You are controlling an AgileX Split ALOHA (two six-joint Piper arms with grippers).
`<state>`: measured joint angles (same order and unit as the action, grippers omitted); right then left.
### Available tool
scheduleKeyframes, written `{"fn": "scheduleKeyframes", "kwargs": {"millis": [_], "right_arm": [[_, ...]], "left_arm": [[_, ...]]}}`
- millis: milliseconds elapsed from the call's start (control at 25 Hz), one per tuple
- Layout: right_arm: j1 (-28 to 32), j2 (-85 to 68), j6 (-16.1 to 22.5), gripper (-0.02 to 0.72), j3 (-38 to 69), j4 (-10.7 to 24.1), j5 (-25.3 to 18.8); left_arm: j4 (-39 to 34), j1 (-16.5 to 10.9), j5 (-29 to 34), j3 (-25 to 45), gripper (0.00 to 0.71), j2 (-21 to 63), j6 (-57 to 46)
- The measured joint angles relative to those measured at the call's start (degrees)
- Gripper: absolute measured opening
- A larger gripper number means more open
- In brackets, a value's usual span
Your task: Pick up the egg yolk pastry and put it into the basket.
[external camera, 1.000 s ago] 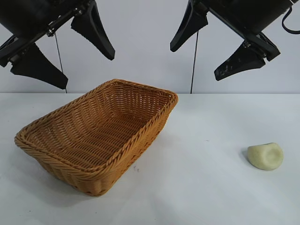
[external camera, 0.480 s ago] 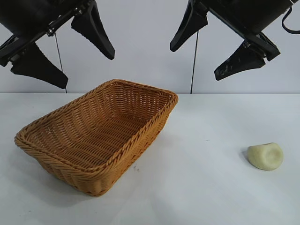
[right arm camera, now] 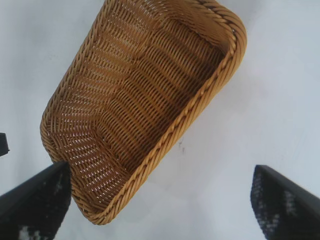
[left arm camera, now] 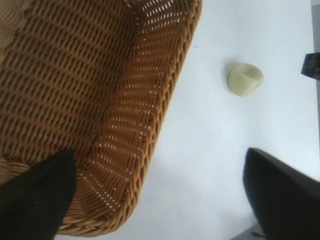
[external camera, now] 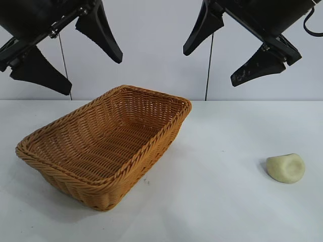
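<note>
The egg yolk pastry [external camera: 286, 168], a small pale cream-yellow lump with a dent, lies on the white table at the right. It also shows in the left wrist view [left arm camera: 245, 79]. The golden-brown wicker basket [external camera: 166, 135] sits at the left centre, empty; it shows in the left wrist view [left arm camera: 165, 95] and the right wrist view [right arm camera: 200, 107]. My left gripper [external camera: 68, 55] hangs open high above the basket's left side. My right gripper [external camera: 227, 55] hangs open high above the table, between the basket and the pastry. Both are empty.
The white table [external camera: 217, 201] ends at a pale back wall. Two thin dark seams run down behind the basket.
The left gripper has shifted very slightly; the basket, the pastry and the right gripper have not moved.
</note>
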<state>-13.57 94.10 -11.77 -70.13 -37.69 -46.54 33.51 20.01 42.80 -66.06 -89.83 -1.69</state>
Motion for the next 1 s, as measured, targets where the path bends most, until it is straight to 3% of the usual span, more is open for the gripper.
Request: {"fn": "scheduleKeyframes", "kwargs": {"millis": [240, 520, 680, 1000], "right_arm": [[0.0, 0.0, 0.0, 0.695, 0.0, 0.1, 0.0], [0.0, 0.0, 0.0, 0.695, 0.0, 0.1, 0.0], [0.0, 0.0, 0.0, 0.695, 0.0, 0.1, 0.0], [0.0, 0.0, 0.0, 0.695, 0.0, 0.1, 0.5]], "left_arm": [[-7.5, -0.2, 1.7, 1.0, 0.648, 6.9, -8.7], [-10.7, -0.2, 1.5, 10.6, 0.648, 14.3, -20.1], [-14.0, -0.2, -0.6, 14.3, 0.648, 15.1, -27.5], [-21.7, -0.1, -3.3, 14.4, 0.648, 14.5, -42.9]]}}
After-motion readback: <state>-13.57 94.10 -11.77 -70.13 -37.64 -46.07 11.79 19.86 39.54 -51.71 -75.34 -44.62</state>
